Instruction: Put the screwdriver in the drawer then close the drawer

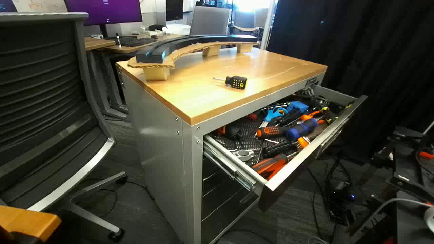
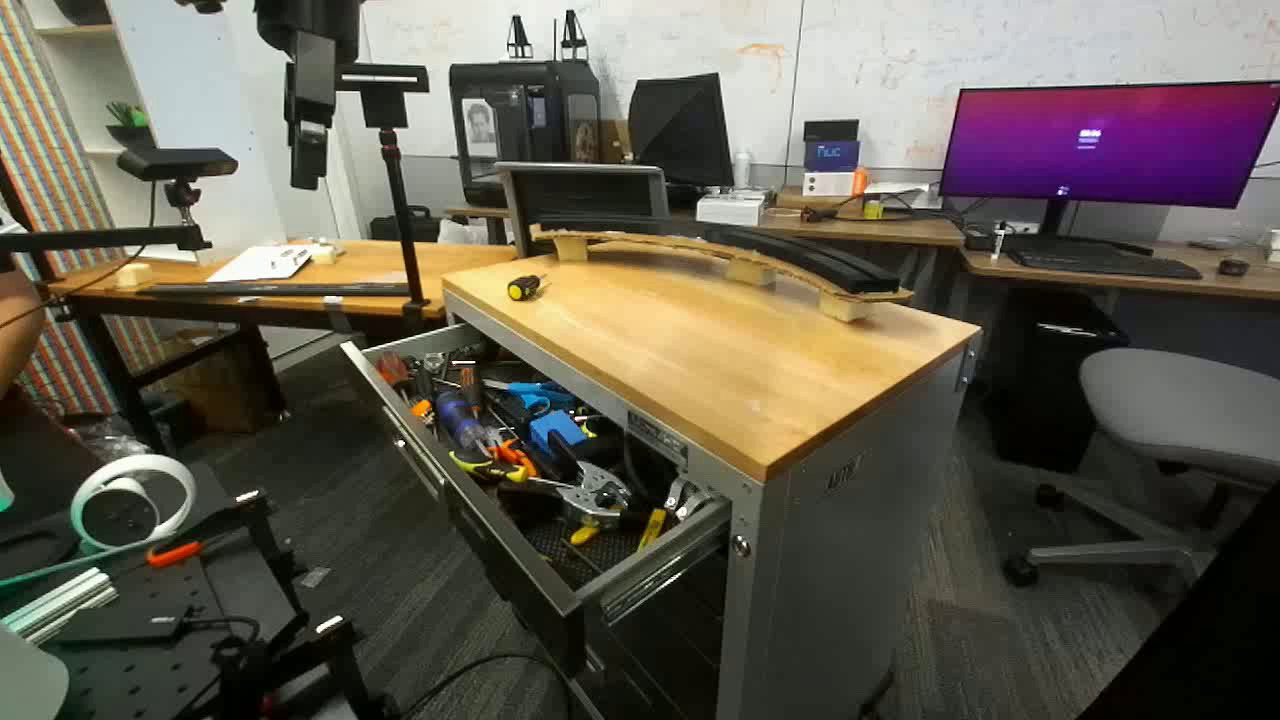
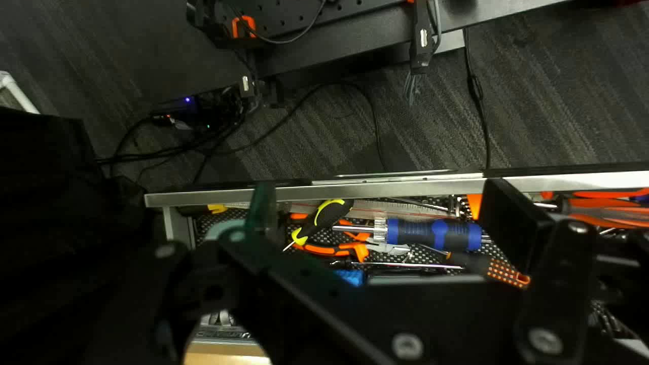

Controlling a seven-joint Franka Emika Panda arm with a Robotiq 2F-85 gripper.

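The screwdriver (image 1: 237,82), stubby and black with a yellow mark, lies on the wooden cabinet top, and it also shows in an exterior view (image 2: 524,288). It is out of view in the wrist view. The drawer (image 1: 305,157) is pulled open and filled with tools; its front rim shows in an exterior view (image 2: 540,570) and in the wrist view (image 3: 385,190). My gripper (image 3: 383,208) is open, fingers wide apart, with nothing between them. In an exterior view the gripper (image 2: 308,165) hangs high up, apart from the cabinet and the screwdriver. The drawer's tools lie below it in the wrist view.
A curved black track on cardboard (image 1: 190,51) stands on foam blocks along the back of the cabinet top. A chair (image 1: 44,101) stands beside the cabinet. A camera stand (image 2: 395,200) rises near the gripper. A black curtain (image 1: 325,40) hangs behind. Cables (image 3: 304,111) lie on the floor.
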